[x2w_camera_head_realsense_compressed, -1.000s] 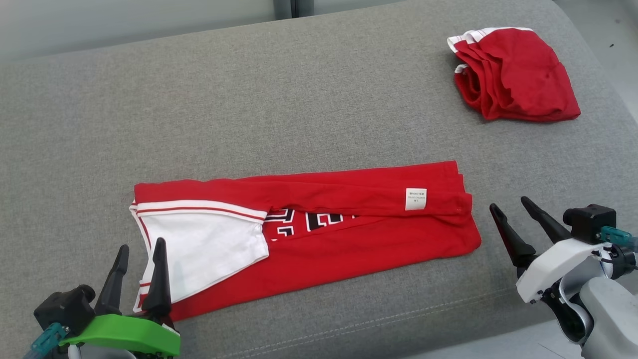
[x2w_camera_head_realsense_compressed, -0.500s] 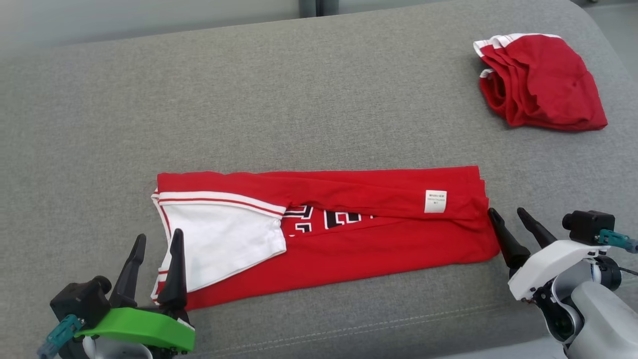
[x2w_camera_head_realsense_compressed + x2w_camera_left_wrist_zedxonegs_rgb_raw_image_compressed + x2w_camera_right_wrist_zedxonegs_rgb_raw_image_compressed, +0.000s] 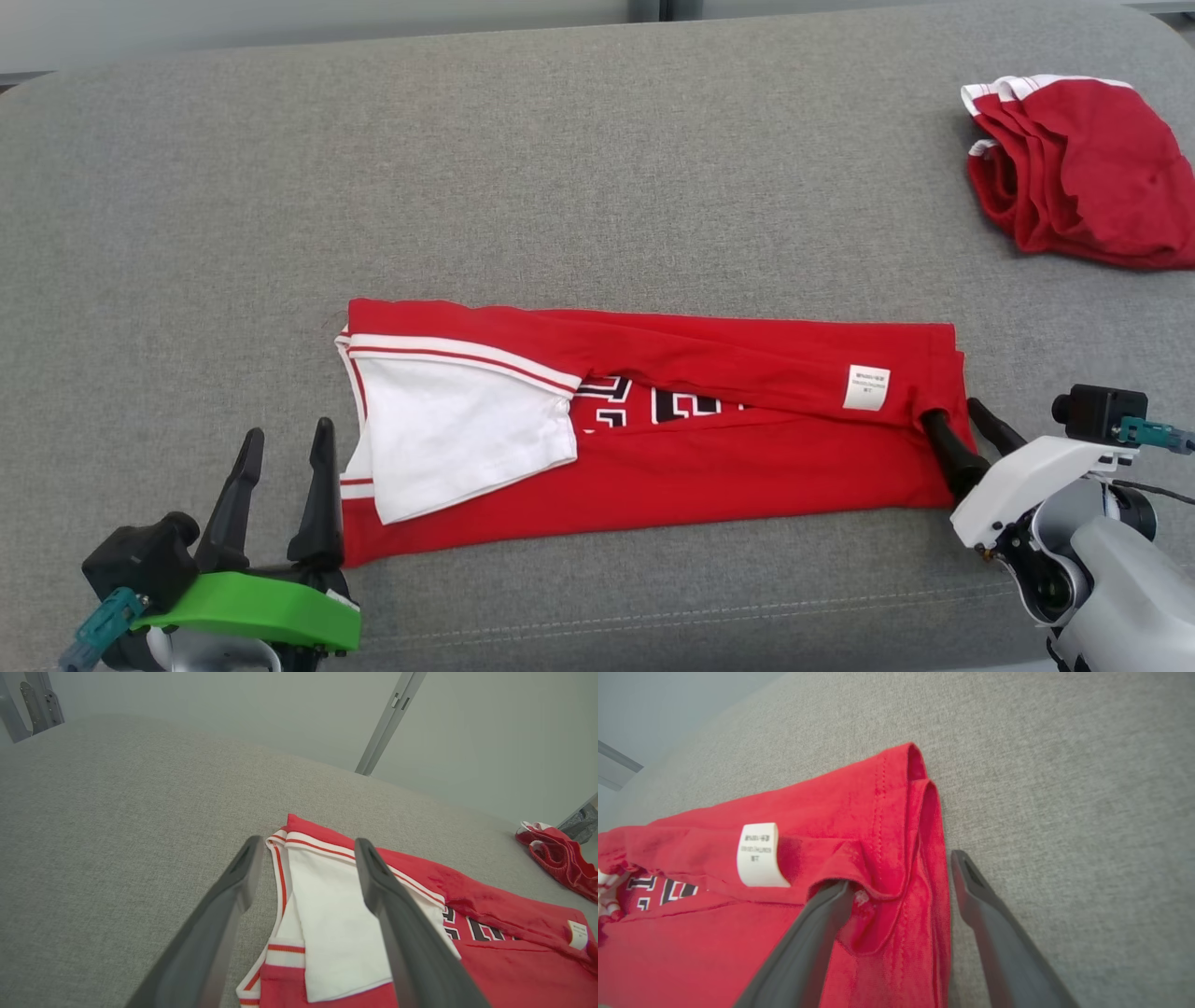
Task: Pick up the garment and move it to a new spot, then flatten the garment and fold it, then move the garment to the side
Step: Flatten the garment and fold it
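The garment (image 3: pixel 700 467) lies folded in a long strip across the cushion (image 3: pixel 467 187), nearer its front edge. Its white sleeve (image 3: pixel 448 439) is at the left end and a label (image 3: pixel 866 387) is near the right end. My right gripper (image 3: pixel 952 413) is spread wide astride the right hem, with one finger tucked under the top fold and the other on bare cushion just beside the cloth. My left gripper (image 3: pixel 288 437) is spread too, holding nothing, at the sleeve end. A red heap (image 3: pixel 1083 177) sits by the far right corner.
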Controlling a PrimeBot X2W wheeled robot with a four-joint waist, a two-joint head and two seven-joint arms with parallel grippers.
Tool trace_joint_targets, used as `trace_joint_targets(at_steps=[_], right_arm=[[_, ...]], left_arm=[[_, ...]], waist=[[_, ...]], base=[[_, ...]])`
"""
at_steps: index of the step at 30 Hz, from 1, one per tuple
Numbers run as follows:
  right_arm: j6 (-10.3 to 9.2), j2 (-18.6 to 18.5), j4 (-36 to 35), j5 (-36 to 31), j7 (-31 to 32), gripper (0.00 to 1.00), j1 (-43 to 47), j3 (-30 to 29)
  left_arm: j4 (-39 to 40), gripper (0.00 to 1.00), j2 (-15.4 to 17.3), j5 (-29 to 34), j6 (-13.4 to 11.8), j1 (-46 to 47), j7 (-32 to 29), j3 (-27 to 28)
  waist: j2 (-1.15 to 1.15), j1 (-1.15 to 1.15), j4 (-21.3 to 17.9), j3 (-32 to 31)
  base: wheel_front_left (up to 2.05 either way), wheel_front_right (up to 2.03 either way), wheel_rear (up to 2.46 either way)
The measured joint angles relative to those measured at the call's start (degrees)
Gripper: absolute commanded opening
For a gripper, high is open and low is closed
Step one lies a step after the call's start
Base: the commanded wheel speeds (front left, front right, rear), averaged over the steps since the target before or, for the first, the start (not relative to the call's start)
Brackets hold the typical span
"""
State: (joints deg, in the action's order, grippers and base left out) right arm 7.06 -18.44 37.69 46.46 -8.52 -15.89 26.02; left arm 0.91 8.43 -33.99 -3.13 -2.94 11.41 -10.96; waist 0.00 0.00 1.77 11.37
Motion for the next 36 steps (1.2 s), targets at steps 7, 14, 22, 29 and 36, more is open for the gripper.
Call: trace_joint_targets(at_steps=[7, 14, 22, 29, 36], right_arm=[[0.01, 0.5, 0.5, 2.2, 2.2, 0.41, -1.8, 0.8], [0.01, 1.6, 0.6, 4.6, 3.6, 0.00, -2.7, 2.1], [0.08, 0.2, 0.4, 6.1, 3.6, 0.00, -4.6, 2.5], [0.09, -4.2, 0.4, 6.3, 3.6, 0.00, -5.9, 2.3], [0.09, -9.4, 0.9, 6.4, 4.1, 0.00, -6.4, 1.4]], left_arm=[[1.2, 1.00, 0.0, 0.5, -0.2, 0.0, 0.1, -0.1], [1.4, 1.00, 0.0, 0.7, -0.5, 0.0, 0.1, -0.3], [1.3, 1.00, 0.3, 1.0, -0.5, -0.1, 0.1, -0.2], [1.2, 1.00, 0.3, 1.0, -0.8, -0.6, 0.1, -0.2], [1.1, 1.00, 0.3, 1.0, -1.0, -1.4, 0.0, -0.4]], waist=[[0.00, 0.00, 0.0, 0.2], [0.00, 0.00, -0.5, 0.2], [0.00, 0.00, -1.2, -0.4], [0.00, 0.00, -2.2, -1.7], [0.00, 0.00, -3.2, -3.2]], base=[[0.00, 0.00, 0.00], [0.00, 0.00, 0.00], [0.00, 0.00, 0.00], [0.00, 0.00, 0.00], [0.00, 0.00, 0.00]])
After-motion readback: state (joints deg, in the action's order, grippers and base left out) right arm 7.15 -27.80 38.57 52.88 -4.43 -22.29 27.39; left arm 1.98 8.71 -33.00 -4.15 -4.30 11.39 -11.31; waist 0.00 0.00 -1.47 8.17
